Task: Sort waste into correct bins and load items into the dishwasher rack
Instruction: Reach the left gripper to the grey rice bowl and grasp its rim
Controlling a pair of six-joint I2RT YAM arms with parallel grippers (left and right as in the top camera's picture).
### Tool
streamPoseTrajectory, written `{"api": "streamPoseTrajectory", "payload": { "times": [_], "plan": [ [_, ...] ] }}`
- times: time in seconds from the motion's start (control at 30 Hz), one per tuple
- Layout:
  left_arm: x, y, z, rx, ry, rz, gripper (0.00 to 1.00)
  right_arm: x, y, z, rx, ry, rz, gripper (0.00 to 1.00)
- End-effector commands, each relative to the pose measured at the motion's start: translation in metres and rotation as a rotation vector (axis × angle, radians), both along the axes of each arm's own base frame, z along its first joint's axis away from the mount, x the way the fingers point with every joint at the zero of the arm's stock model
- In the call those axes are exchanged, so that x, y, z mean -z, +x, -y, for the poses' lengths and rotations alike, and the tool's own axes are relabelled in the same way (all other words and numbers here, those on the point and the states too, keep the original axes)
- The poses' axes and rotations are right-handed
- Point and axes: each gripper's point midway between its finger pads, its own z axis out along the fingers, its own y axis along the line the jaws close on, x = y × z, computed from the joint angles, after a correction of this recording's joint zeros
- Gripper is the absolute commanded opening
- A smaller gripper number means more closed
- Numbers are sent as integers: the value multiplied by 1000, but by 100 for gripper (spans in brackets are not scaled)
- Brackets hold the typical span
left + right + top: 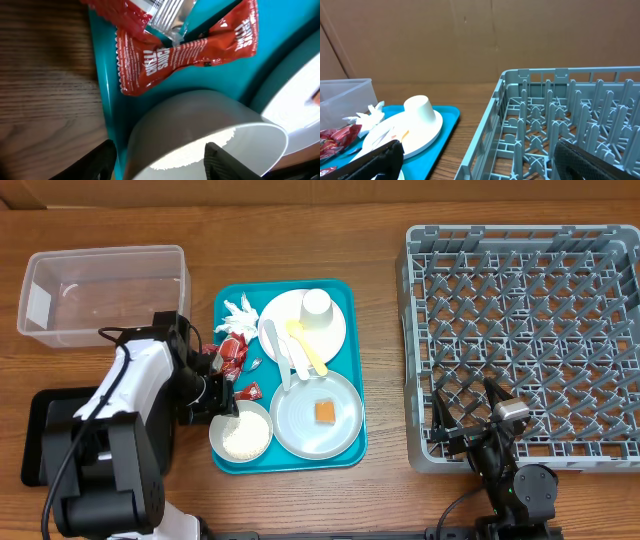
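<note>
A small white bowl (pixel 241 431) of rice stands at the front left of the teal tray (pixel 355 442). My left gripper (pixel 216 392) is open and straddles the bowl's rim (pixel 200 125), one finger outside and one inside (pixel 160 159). Red wrappers (pixel 232 352) lie just beyond it, and one shows in the left wrist view (pixel 165 57). A napkin (pixel 238 313), a plate (pixel 290 315) with an upturned cup (pixel 317 305), cutlery (pixel 300 350) and a plate (pixel 300 425) with an orange cube (pixel 325 411) share the tray. My right gripper (pixel 480 160) is open and empty at the front edge of the grey rack (pixel 525 330).
The clear tub (pixel 100 290) stands at the back left. The black tray (pixel 35 445) lies at the front left, partly under my left arm. The right wrist view shows the rack's left wall (pixel 490 115) and the teal tray (pixel 445 127) beside it.
</note>
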Motion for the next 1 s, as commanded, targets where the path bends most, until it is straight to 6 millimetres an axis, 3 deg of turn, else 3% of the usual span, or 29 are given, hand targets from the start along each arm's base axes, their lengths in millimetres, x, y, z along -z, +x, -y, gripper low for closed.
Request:
{"api": "streamPoseTrajectory", "payload": {
  "times": [0.0,0.2,0.57,0.67,0.97],
  "plan": [
    [-2,4,5,23,-26,12,60,2,0,1,8,-2,5,100],
    [-2,4,5,21,-26,10,37,2,0,1,8,-2,5,100],
    [-2,3,4,19,-17,4,27,2,0,1,8,-2,5,100],
    [1,2,-6,-2,48,-8,29,2,0,1,8,-2,5,100],
    [4,8,-13,-10,89,15,51,2,0,1,8,-2,5,100]
  ]
}}
